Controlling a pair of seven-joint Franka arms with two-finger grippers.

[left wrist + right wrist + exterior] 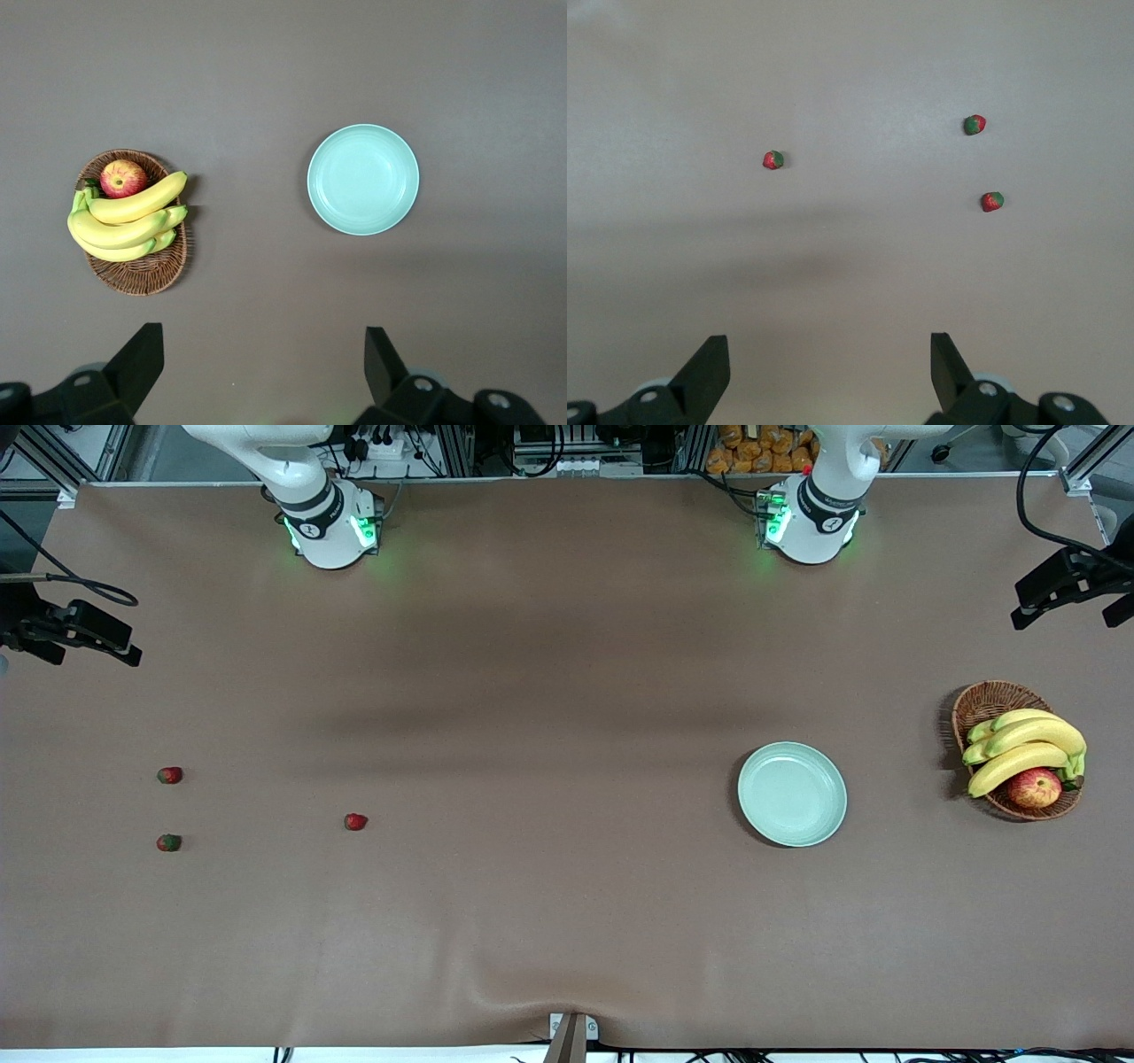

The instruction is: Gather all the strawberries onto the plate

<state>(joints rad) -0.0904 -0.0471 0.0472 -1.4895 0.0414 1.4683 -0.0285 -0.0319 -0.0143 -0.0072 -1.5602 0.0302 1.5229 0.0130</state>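
Brown table (567,921), with three strawberries (169,775) (168,842) (355,822) lying apart toward the right arm's end. Toward the left arm's end, an empty plate (792,794) and, nearer that end still, a basket (983,700) of fruit.

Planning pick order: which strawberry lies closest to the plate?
The lone strawberry, apart from the pair at the right arm's end, lies closest to the plate.
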